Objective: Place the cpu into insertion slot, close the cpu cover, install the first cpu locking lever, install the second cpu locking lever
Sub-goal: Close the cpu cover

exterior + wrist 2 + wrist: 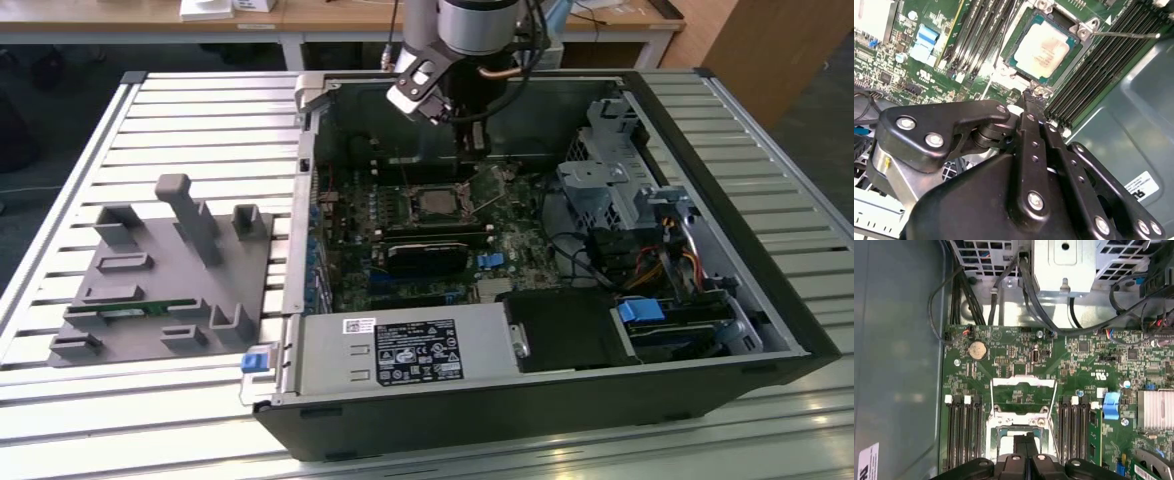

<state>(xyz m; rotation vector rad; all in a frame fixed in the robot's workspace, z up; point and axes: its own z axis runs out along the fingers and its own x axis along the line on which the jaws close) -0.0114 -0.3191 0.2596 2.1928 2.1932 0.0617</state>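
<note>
one cpu (1046, 50), one case (534, 415), one fixture (160, 275)

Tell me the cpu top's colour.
The cpu is dull silver, clearest in the second wrist view.

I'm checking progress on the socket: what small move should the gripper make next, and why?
Probably nudge the cpu cover over toward the insertion slot. The cpu already sits in the slot, the cover stands open, and the shut gripper is close to the cover.
</note>
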